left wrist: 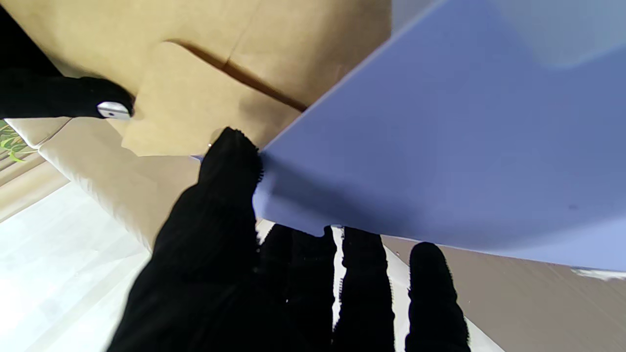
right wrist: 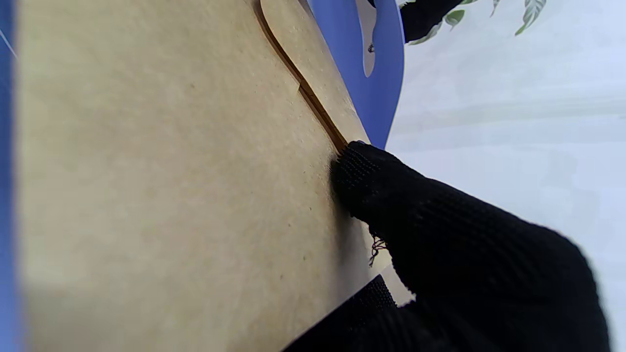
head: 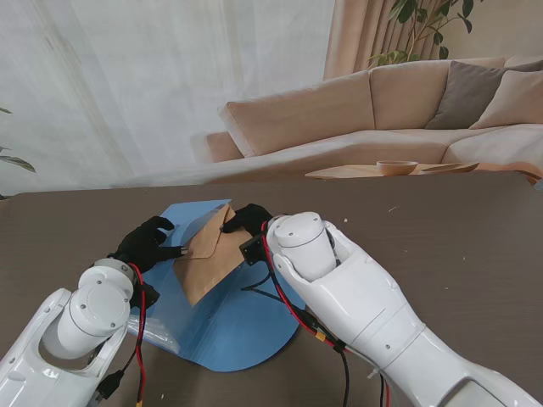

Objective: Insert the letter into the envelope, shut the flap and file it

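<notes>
Right hand (head: 249, 218) is pinching the far edge of the kraft envelope (head: 212, 254), and the left hand (head: 146, 242) grips the blue folder (head: 229, 331) and envelope corner. Flap looks folded down, no letter showing, so filing seems to be what's left.

**Non-task items in your view**

On your stand view you have a dark brown table (head: 475, 220) running across the frame. Behind it stands a beige sofa (head: 339, 119) with a grey cushion (head: 467, 93) and a lighter cushion (head: 517, 97) at its right end. A low wooden coffee table (head: 356, 172) sits just before the sofa, carrying a small wooden bowl (head: 397, 167). A leafy houseplant (head: 424, 25) rises behind the sofa beside a tan curtain (head: 356, 34); a white sheer curtain (head: 153, 85) fills the left.
</notes>
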Controlling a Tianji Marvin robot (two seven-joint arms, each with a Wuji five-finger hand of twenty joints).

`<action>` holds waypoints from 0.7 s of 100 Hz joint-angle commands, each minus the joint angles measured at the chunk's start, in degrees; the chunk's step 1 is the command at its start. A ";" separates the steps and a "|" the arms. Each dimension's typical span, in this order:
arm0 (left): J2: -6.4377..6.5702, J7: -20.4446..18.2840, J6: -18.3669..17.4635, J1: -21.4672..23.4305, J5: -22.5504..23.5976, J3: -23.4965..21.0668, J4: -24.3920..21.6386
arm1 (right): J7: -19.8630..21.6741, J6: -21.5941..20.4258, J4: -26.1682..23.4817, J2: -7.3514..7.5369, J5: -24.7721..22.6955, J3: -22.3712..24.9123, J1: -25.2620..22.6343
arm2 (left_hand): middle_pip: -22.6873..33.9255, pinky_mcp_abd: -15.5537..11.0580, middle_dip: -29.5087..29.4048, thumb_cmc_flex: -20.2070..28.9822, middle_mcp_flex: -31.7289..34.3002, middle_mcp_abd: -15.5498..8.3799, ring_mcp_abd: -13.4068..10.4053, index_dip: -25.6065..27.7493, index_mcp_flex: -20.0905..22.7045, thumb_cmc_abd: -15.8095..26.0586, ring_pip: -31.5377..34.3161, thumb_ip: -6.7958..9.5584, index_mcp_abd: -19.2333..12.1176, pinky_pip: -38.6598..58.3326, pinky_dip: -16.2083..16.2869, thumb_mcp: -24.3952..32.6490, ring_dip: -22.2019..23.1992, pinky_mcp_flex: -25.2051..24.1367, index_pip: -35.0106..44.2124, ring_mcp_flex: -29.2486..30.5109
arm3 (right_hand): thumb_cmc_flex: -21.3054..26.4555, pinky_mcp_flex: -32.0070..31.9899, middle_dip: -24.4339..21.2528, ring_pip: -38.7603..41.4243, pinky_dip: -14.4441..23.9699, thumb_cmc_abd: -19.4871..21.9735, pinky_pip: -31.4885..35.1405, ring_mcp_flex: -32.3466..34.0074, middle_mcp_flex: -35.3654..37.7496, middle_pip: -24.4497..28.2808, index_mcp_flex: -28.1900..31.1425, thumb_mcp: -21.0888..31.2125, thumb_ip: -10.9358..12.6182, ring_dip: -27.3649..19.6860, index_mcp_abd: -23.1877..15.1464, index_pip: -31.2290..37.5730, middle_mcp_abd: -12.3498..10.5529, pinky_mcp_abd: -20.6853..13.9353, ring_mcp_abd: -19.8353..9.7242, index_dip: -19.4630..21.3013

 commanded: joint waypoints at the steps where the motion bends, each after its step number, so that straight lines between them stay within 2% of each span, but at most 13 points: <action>1: -0.51 -0.65 -0.27 0.07 -0.34 0.15 -1.14 | 1.37 -0.04 0.74 -0.58 0.18 -0.60 0.36 | 13.41 0.59 4.03 8.96 5.96 -10.23 1.83 0.47 0.07 11.13 -0.75 2.94 0.11 0.14 0.72 7.02 0.75 -0.13 1.38 0.62 | 2.89 0.78 0.01 0.54 -0.36 0.23 2.95 1.79 1.91 1.68 -1.15 0.94 -0.88 -0.91 0.27 1.61 1.84 0.63 0.69 0.78; 49: -0.47 -1.21 0.32 0.26 -1.75 0.84 -2.79 | 3.24 -3.09 6.81 -2.02 -0.46 -4.38 3.64 | 13.32 0.59 4.26 8.96 5.92 -10.19 1.92 0.44 0.06 11.24 -0.84 2.87 0.18 0.08 0.97 7.09 0.90 -0.05 1.44 0.59 | 2.80 0.43 -0.05 -0.39 -0.29 0.82 2.75 1.70 1.48 1.38 -1.54 0.26 -1.09 -1.49 0.20 1.64 1.58 0.41 0.59 0.39; 58: -0.44 -1.34 0.46 0.39 -1.85 0.91 -2.93 | 4.13 -3.76 7.32 -1.88 -1.13 -5.01 4.08 | 13.33 0.52 4.31 8.96 5.93 -10.14 1.93 0.42 0.13 11.16 -0.83 2.91 0.18 0.04 0.98 7.18 0.93 -0.04 1.44 0.61 | 2.50 -0.66 -0.19 -2.49 -0.42 1.37 1.86 1.72 0.77 0.28 -1.95 -1.78 -1.27 -2.52 1.10 0.38 1.75 0.29 0.37 -1.87; 60: -0.44 -1.35 0.46 0.42 -1.85 0.91 -2.95 | 4.36 -3.92 7.37 -1.82 -1.30 -5.13 4.16 | 13.33 0.54 4.31 8.96 5.94 -10.14 1.93 0.42 0.15 11.17 -0.84 2.90 0.16 0.04 0.99 7.17 0.94 -0.03 1.43 0.61 | 2.05 -1.03 -0.14 -2.97 -0.42 1.48 1.65 1.67 0.52 -0.01 -2.17 -2.36 -1.30 -2.72 1.52 -0.01 1.96 0.34 0.47 -2.59; 70: -0.41 -1.43 0.47 0.55 -1.73 0.86 -2.99 | 5.60 -4.63 6.93 -1.08 -2.82 -5.56 4.19 | 13.32 0.57 4.33 8.96 5.91 -10.14 1.95 0.41 0.12 11.18 -0.84 2.91 0.21 0.01 1.01 7.22 0.96 -0.05 1.42 0.63 | -6.51 -4.16 0.38 -7.18 0.48 0.26 0.79 1.41 -2.17 -1.61 -2.95 -3.17 -0.48 -4.03 3.39 -4.03 3.24 0.85 1.76 -6.44</action>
